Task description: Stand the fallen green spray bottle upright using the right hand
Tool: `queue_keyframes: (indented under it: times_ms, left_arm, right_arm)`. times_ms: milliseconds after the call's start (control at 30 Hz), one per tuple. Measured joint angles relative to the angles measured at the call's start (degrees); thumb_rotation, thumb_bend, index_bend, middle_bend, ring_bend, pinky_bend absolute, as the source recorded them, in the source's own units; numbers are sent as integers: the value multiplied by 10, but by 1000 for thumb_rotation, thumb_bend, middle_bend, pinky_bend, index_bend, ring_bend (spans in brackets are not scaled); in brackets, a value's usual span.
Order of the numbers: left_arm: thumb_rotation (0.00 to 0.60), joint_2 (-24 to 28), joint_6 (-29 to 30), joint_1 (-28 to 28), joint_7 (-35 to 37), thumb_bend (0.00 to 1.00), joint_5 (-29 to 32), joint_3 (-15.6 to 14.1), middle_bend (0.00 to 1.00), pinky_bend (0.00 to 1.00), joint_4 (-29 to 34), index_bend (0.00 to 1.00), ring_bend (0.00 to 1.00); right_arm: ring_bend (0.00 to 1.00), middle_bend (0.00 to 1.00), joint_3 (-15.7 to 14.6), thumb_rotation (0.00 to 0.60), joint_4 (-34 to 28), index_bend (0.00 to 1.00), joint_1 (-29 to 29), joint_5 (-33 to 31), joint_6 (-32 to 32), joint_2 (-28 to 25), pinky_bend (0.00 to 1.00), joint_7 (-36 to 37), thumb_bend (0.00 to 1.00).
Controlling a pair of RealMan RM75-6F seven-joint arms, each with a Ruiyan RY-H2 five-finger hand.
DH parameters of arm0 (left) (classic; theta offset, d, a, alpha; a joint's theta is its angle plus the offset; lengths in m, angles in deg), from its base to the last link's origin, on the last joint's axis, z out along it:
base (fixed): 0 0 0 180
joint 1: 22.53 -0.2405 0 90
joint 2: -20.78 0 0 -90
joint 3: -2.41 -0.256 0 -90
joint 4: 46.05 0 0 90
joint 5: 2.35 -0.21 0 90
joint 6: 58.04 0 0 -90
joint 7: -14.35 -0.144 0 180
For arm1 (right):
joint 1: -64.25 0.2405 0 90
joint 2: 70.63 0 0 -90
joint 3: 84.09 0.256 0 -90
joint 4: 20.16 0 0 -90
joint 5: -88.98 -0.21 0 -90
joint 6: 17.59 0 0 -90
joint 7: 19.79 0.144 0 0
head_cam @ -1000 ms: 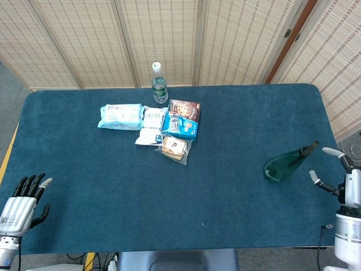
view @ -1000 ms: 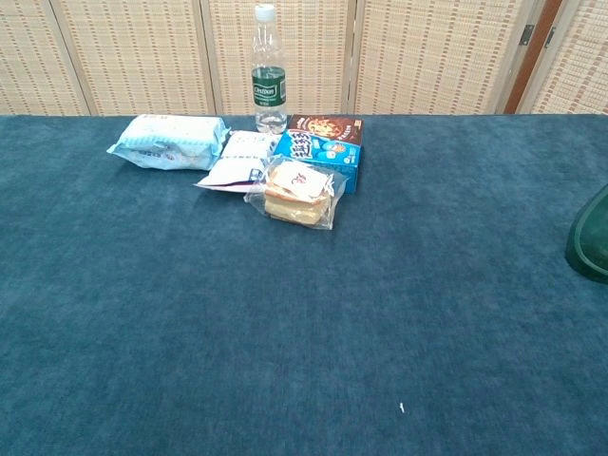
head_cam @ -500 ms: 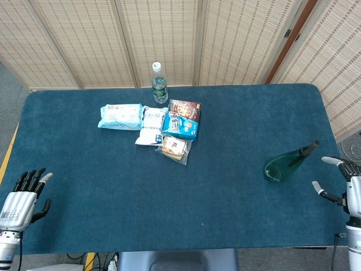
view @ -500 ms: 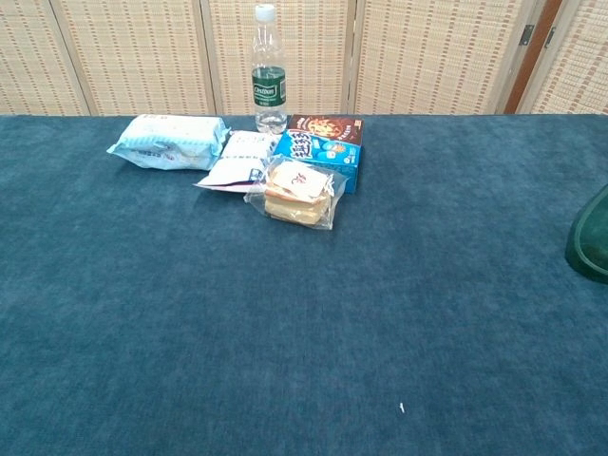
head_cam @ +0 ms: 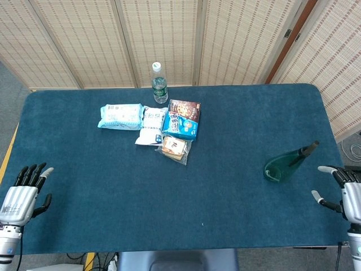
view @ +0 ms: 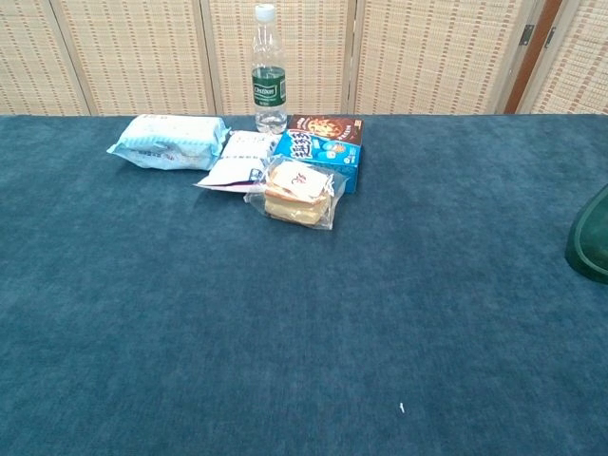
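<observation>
The green spray bottle stands upright near the table's right edge, its dark nozzle pointing up and right. The chest view catches only its green base at the right border. My right hand hangs off the table's right front corner, below and right of the bottle, fingers apart and empty, not touching it. At the left front corner my left hand is open too, fingers pointing away from me, holding nothing. Neither hand shows in the chest view.
A clear water bottle stands at the back of the blue table. In front of it lie a light-blue packet, a white pouch, a blue box and a bagged bread.
My right hand has dropped back and down, away from the bottle toward the table's front right corner. My left hand has shifted slightly. The bottle has not moved.
</observation>
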Motion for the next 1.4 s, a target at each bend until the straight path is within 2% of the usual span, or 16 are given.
queue_keyframes:
  times_ms: [467,967,1400]
  left_arm:
    - [600,-17,6,-4,-6,454,2,-5,68,0,-5,124,0]
    - [600,-10,12,-5,-28,454,6,-4,68,0,20,124,0]
    - [600,-15,14,-6,-33,454,1,-8,68,0,21,124,0]
  right_arm:
    - [273,342,-29,600,19,337,-13,7,18,-3,242,-37,138]
    - [273,342,-29,600,-1,337,-18,11,13,-30,242,-49,139]
    - [273,342,-30,600,1,337,-20,13,12,-24,242,-48,140]
